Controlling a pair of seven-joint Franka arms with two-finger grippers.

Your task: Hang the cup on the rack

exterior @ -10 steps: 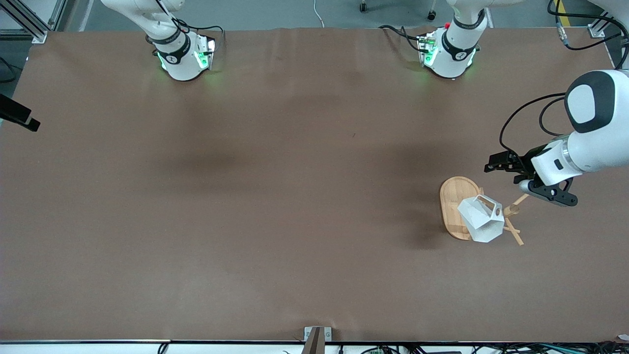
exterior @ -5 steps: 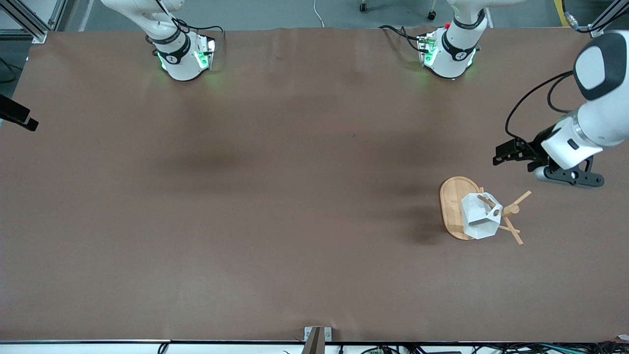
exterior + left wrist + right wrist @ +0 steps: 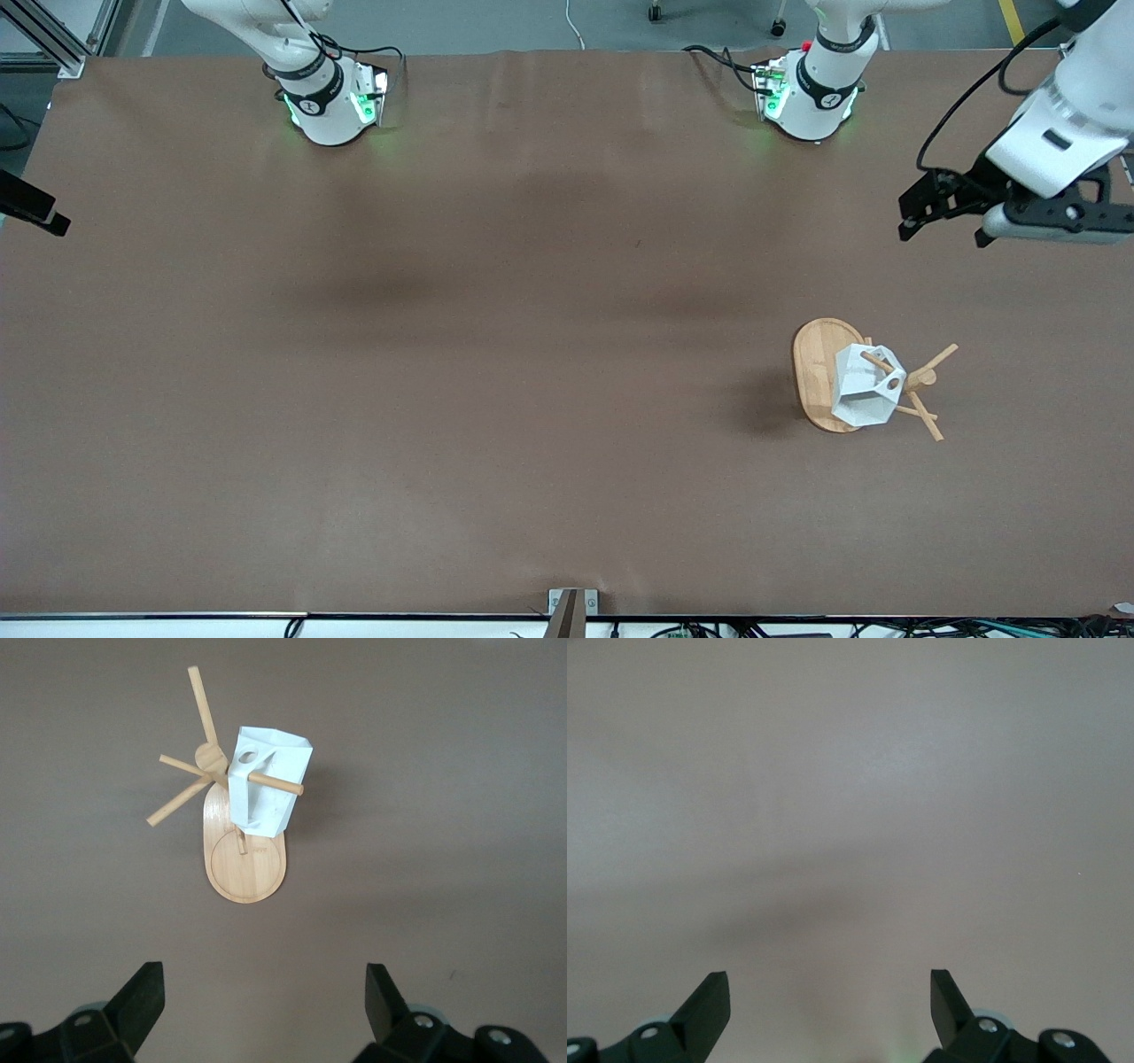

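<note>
The white faceted cup (image 3: 861,390) hangs by its handle hole on a peg of the bamboo rack (image 3: 812,365), which stands toward the left arm's end of the table. In the left wrist view the cup (image 3: 268,784) sits on a peg above the rack's oval base (image 3: 248,875). My left gripper (image 3: 912,213) is open and empty, up over bare table well apart from the rack; its fingers (image 3: 142,997) show spread wide. My right gripper (image 3: 830,992) is open and empty over bare table; only its fingertips show in the front view, at the far left edge.
Brown table cover (image 3: 496,354) all round the rack. The two arm bases (image 3: 328,102) stand along the table's edge farthest from the front camera. A small bracket (image 3: 571,607) sits at the edge nearest the front camera.
My left gripper has drawn away from the rack, up and toward the base end of the table. The cup has swung a little and settled on its peg.
</note>
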